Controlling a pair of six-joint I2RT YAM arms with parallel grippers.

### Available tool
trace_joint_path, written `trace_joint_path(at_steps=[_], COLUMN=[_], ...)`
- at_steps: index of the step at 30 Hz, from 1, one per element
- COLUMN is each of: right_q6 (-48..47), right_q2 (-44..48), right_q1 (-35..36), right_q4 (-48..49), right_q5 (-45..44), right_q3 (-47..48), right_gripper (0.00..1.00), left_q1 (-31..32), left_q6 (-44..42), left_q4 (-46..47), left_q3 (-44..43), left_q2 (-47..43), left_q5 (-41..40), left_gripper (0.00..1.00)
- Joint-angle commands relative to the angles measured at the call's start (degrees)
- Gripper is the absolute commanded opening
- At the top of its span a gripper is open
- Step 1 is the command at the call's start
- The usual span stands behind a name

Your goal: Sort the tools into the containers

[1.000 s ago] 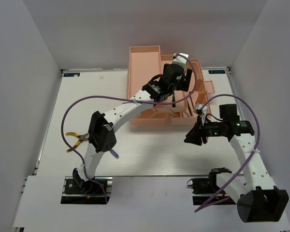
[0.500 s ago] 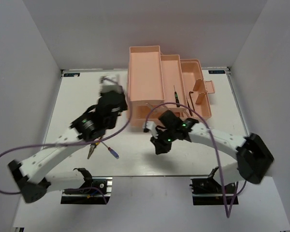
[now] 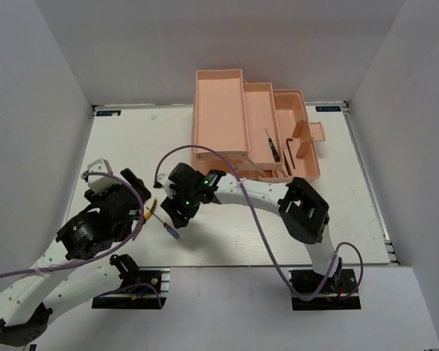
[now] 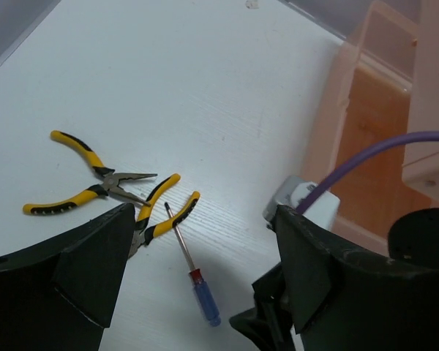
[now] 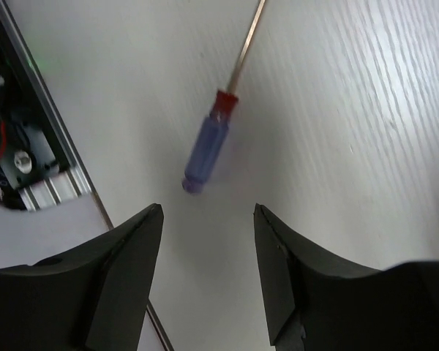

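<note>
I'd call it partly done: a small screwdriver (image 3: 273,145) and hex key (image 3: 289,153) sit in the toolbox (image 3: 219,110) at the far edge. Toward the near-left corner, pliers (image 4: 106,183), a second pair (image 4: 162,191) and the blue screwdriver (image 5: 205,153) lie loose. The right gripper (image 5: 207,219) hangs over it, jaws apart. The left gripper (image 4: 205,219) is also spread.

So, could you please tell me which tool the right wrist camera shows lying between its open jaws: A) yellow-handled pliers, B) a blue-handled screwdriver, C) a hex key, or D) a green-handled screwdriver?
B: in the right wrist view the blue-handled screwdriver lies on the table just ahead of the right gripper, framed by its open jaws and not touched by them.
</note>
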State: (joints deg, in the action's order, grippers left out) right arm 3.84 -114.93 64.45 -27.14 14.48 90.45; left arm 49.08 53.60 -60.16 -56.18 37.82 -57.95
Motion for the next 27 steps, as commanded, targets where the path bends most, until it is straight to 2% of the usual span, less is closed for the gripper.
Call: trace_joint_path(at_steps=[1, 5, 13, 22, 27], right_q6=[4.77, 5.92, 5.49, 1.27, 0.12], right_q2=[-5.45, -10.65, -15.23, -15.14, -15.23], right_q1=[2.0, 2.79, 4.72, 8.41, 10.0], right_q4=[-1.6, -2.13, -1.78, -0.56, -1.6], right_q5=[-2.09, -3.23, -10.61, -22.65, -28.01], right_q3=[5.86, 12.19, 13.87, 6.68, 2.99], right_gripper=[0.59, 0.59, 0.58, 0.52, 0.41], left_q1=[0.05, 0.05, 0.05, 0.05, 0.05], left_q6=[4.14, 4.14, 3.61, 4.14, 4.14], left_q4=[-4.87, -5.41, -6.64, -7.25, -7.78], left_q3=[0.64, 0.64, 1.16, 1.69, 2.22], left_q2=[-1.17, -3.71, -6.27, -6.27, -7.59], left_q5=[-1.81, -1.2, -0.67, -0.14, -0.14], left_gripper=[0.88, 0.88, 0.88, 0.88, 0.88])
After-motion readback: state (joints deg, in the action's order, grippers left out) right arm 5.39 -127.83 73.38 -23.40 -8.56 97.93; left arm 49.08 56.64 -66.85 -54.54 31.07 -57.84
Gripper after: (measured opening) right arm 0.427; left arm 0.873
